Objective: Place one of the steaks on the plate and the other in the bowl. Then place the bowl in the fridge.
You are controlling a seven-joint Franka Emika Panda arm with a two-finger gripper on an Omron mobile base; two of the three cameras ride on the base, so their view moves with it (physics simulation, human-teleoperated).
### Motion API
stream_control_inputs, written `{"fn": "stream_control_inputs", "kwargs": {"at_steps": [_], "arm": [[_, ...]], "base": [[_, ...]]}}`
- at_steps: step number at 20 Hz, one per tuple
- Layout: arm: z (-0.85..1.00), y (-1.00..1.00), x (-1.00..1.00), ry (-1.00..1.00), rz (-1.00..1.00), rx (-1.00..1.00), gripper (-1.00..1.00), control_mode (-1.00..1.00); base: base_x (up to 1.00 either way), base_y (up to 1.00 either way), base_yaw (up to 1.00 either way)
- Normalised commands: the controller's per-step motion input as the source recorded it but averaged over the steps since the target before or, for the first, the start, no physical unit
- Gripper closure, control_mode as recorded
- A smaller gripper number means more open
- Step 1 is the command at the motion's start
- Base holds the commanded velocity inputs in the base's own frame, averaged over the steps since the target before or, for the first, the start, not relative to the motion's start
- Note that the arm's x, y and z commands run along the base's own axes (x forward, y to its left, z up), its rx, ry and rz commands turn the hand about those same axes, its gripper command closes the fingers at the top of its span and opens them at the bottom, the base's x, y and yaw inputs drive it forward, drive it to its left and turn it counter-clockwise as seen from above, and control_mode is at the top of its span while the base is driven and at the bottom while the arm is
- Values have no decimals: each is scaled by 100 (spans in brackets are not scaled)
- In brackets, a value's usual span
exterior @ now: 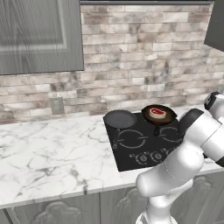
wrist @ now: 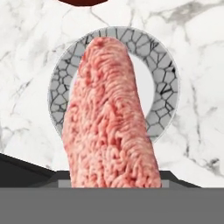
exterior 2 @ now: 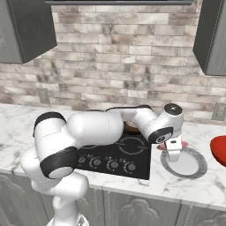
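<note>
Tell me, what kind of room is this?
It looks like a kitchen. There's a black stovetop with a frying pan on it, a marble counter, a brick wall and grey cupboards.

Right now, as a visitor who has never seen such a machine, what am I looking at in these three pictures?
This is a white robot arm in a computer-drawn kitchen. Two pictures come from cameras riding behind it, one to its left, one to its right. The third looks out from the hand itself.

On the marble counter sits a black cooktop with two dark pans: one empty, one holding a red steak with a pale fat rim. To the right lie a grey plate and a red bowl.

The jaws hold the pink steak, which hangs over the plate with its far end pointing at it. The gripper seems about to set it down there.
</note>
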Motion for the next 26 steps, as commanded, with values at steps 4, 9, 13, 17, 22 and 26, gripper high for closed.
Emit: {"fn": "stream_control_inputs", "kwargs": {"at_steps": [4, 9, 13, 17, 22, 26], "arm": [[-32, -14, 6, 2, 0, 0, 100, -100], [-33, -12, 21, 5, 0, 0, 100, -100], [-33, -30, 21, 7, 0, 0, 100, -100], [-31, -37, 14, 6, 0, 0, 100, -100], [-19, -23, 12, 8, 0, 1, 100, -100], [-12, -11, 9, 3, 0, 2, 100, -100]], "base": [[0, 0, 0], [0, 0, 0], [0, 0, 0], [0, 0, 0], [0, 0, 0], [0, 0, 0]]}}
